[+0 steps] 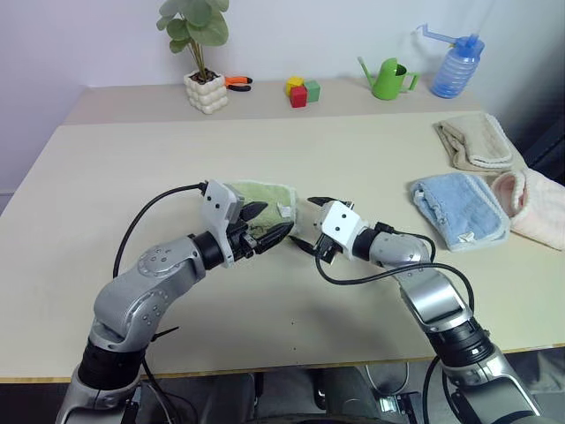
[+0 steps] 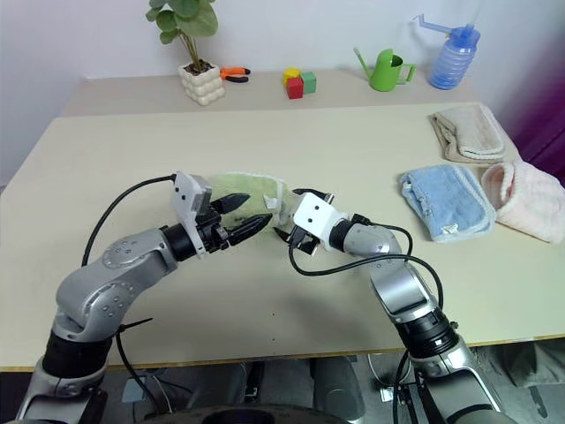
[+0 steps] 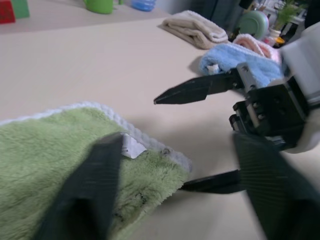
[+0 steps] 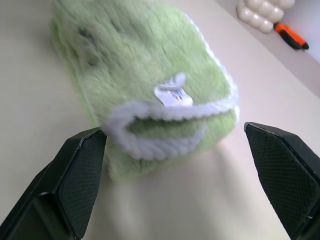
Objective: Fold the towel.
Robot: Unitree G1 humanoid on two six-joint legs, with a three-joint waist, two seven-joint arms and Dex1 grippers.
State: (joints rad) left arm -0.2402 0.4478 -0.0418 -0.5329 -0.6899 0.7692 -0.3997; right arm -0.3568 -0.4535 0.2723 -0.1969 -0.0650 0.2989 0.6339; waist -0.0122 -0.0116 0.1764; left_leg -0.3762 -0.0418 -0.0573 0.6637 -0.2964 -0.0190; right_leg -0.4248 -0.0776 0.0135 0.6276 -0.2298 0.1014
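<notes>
The towel (image 1: pixel 265 196) was seen lying folded into a thick, narrow bundle on the table (image 1: pixel 106 177), well in front of the potted plant (image 1: pixel 201 53) and a little to that plant's right. It was judged to be light, soft and limp terry, likely to sag and slide over itself when lifted, not fragile, with a pile that rubber pads should hold well. The whitish stitched edge near the small white label (image 4: pixel 172 96) was judged the firmest place to be taken hold of, since several layers meet there.

The left gripper (image 1: pixel 267 225) was found at the bundle's near end, its black fingers spread apart with nothing between them. The right gripper (image 1: pixel 311 225) was found just beside the same end, on the side away from the plant, jaws wide and empty, aimed at the layered corner.

The long axis of the bundle was seen to run roughly across the table, from the side below the plant toward the folded blue towel (image 1: pixel 459 210), with the labelled, open-layered end pointing toward the right gripper.
</notes>
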